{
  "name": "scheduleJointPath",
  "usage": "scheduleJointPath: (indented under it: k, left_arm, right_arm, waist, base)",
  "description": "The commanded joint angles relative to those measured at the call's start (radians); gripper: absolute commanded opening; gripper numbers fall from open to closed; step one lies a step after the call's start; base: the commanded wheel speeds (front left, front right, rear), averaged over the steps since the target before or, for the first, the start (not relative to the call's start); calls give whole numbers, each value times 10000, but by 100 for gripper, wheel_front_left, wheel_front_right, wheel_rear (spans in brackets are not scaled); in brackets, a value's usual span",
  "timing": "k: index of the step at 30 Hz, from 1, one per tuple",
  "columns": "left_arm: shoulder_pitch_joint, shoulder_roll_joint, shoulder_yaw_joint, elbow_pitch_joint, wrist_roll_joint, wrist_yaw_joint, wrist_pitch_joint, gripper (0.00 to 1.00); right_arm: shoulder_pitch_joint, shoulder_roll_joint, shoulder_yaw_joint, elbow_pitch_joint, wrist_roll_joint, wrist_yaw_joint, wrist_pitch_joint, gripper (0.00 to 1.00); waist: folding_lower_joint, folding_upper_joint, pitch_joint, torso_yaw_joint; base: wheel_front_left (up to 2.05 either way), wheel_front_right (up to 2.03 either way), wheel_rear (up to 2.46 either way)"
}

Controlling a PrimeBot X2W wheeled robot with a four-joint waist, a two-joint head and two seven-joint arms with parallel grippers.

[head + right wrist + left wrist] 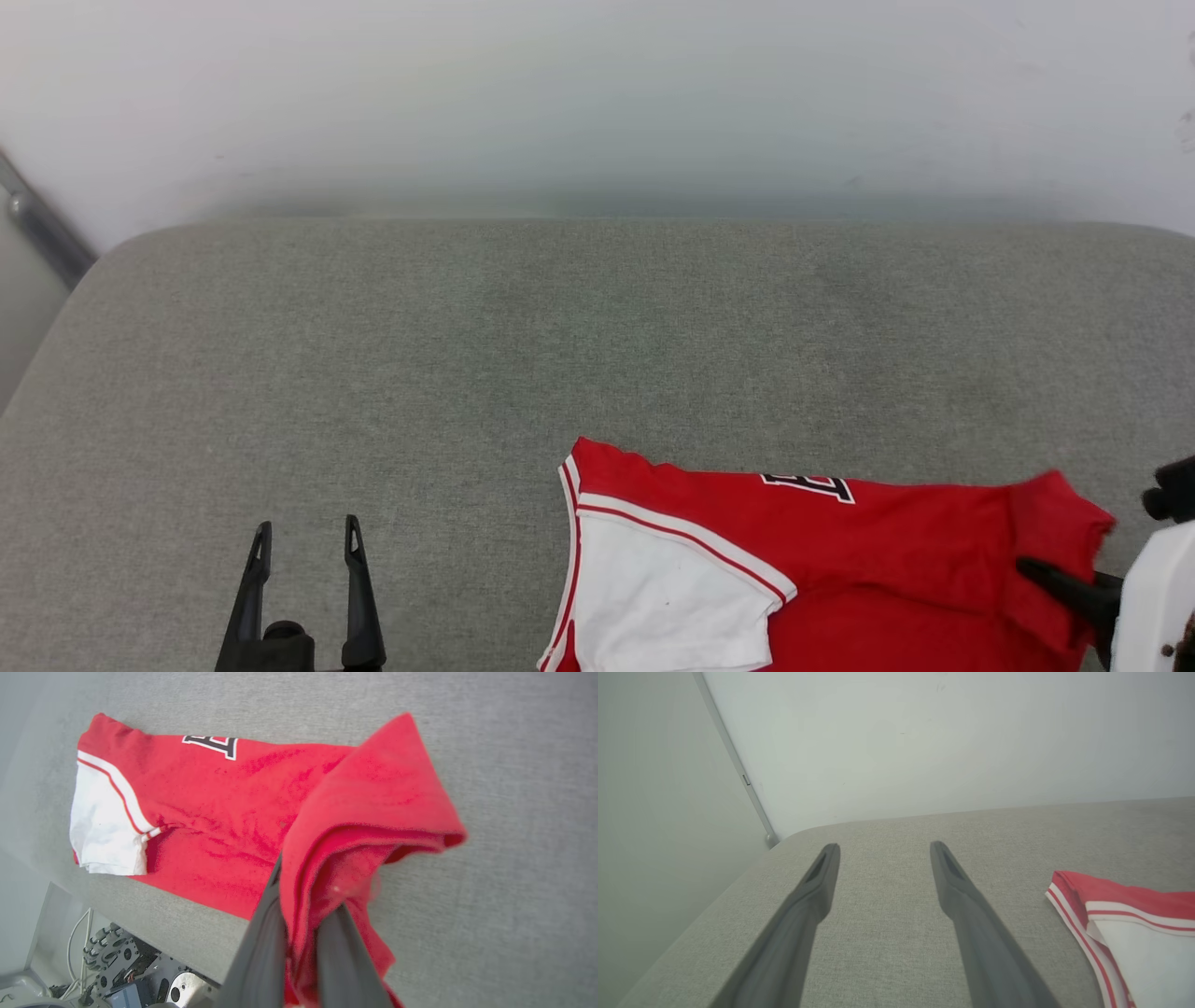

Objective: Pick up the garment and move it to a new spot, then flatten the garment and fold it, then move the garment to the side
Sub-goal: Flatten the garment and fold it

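The garment (840,551), red with a white sleeve and striped trim, lies folded at the near right of the grey cushioned surface (467,355); part of a black letter shows on it. My right gripper (1032,567) comes in from the right edge and is shut on the garment's right end. In the right wrist view the garment (224,802) bunches up over the right gripper (308,891), with a fold of red cloth pinched between the fingers. My left gripper (308,527) stands open over bare surface to the left of the garment. In the left wrist view the left gripper (885,847) holds nothing, and the garment (1125,896) lies at the right.
A pale wall rises behind the far edge of the surface. A grey metal rail (37,229) runs down at the far left corner. The surface's near edge and the robot's base (117,970) show in the right wrist view.
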Motion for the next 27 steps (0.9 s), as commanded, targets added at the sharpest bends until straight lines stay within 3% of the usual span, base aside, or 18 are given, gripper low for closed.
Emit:
scheduleJointPath:
  k: [1,6,12,20,27]
  left_arm:
    - [146,-44,76,-39,48,-55,-46,100]
    - [59,-166,233,-17,84,-236,-46,100]
    - [-283,-292,376,24,149,-429,-46,100]
    - [-760,-522,424,147,254,-697,-37,100]
    - [-1088,-714,343,190,356,-796,-37,100]
  right_arm:
    - [125,19,110,-601,-129,-4,141,0]
    - [-513,321,587,-2399,-915,-4,607,0]
    - [-1881,1361,2020,-3129,-2224,-4,1489,0]
    - [-4108,3332,4409,-1778,-3221,-3,1936,0]
    - [-5435,4405,6124,528,-3862,-6,1336,0]
  waist:
    - [0,-1,1,-10]
    - [0,-1,80,-14]
    - [0,-1,363,14]
    - [0,-1,892,229]
    - [0,-1,1351,493]
  base:
    - [0,0,0]
    - [0,0,0]
    - [0,0,0]
    - [0,0,0]
    - [0,0,0]
